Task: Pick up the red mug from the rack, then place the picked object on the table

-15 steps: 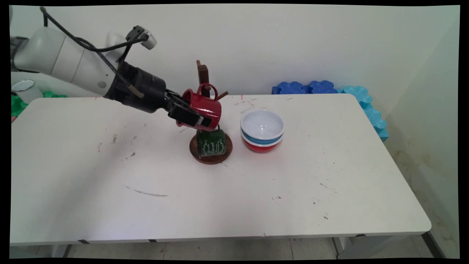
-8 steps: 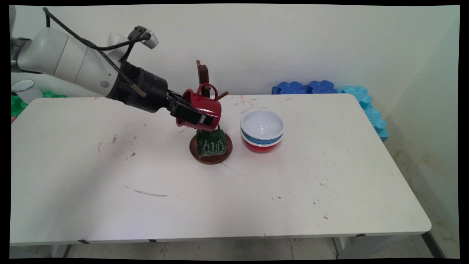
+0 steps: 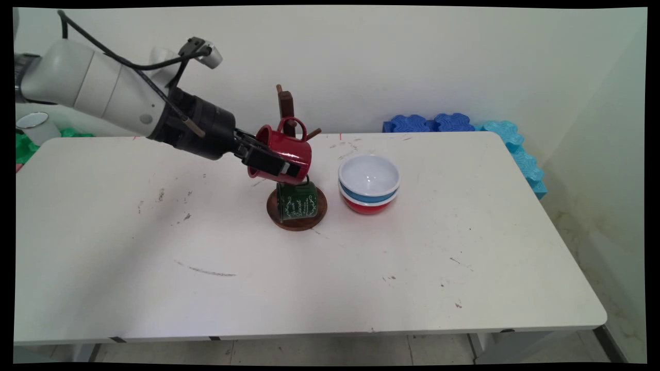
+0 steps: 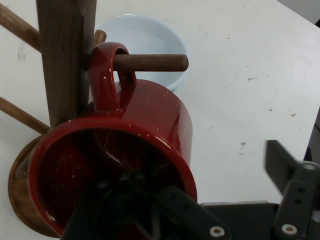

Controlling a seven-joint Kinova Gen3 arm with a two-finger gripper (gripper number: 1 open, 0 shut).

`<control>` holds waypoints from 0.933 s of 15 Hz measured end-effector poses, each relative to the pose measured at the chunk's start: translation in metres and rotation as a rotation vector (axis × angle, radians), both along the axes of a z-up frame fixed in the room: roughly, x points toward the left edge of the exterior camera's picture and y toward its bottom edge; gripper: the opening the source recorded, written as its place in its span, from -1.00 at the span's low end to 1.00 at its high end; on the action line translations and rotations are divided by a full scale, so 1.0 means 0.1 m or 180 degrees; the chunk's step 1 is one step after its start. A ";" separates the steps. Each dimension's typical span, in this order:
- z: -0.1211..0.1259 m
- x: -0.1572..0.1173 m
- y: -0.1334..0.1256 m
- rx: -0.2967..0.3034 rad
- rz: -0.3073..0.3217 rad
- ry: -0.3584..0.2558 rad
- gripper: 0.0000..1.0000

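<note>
End effector: the end effector (image 3: 272, 163) reaches in from the left, tilted down, at the red mug (image 3: 293, 148). It is partly open and closing. One finger is inside the mug's mouth and the other is outside its wall.
Red mug: lies on its side above the worktop (image 3: 412, 257), mouth toward the end effector. Its handle is looped over a peg (image 4: 156, 62) of the rack (image 3: 286, 105).
Hand view only: the end effector (image 4: 200, 167) shows bare worktop (image 4: 240, 75) between the outer finger (image 4: 280, 162) and the red mug's (image 4: 150, 115) side, so that finger is clear of the wall. The inner finger is a dark blur inside the mug. The handle sits close against the rack's post (image 4: 65, 50), with the peg's tip sticking out past it. The white bowl (image 4: 145, 35) shows behind the peg.
Main view only: a green mug (image 3: 297, 202) hangs low on the rack, right under the red mug and over the round wooden base (image 3: 289, 225). The outer finger overlaps the red mug's near side, so no gap shows here.
Bowls: a stack of bowls (image 3: 368, 178), white on blue on red, stands just right of the rack, apart from it.
Edges: blue foam blocks (image 3: 433, 123) lie along the far right rim. A white cup (image 3: 33, 126) stands off the far left corner.
</note>
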State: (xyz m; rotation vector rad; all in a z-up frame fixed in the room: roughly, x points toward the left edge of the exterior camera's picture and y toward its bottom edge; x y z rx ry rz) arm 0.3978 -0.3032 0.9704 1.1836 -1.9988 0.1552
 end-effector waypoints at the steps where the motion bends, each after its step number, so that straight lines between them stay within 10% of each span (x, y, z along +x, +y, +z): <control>1: 0.00 0.00 0.00 0.0002 0.0007 0.0003 -1.00; 14: 0.02 0.02 -0.01 -0.0013 0.0017 -0.0032 -1.00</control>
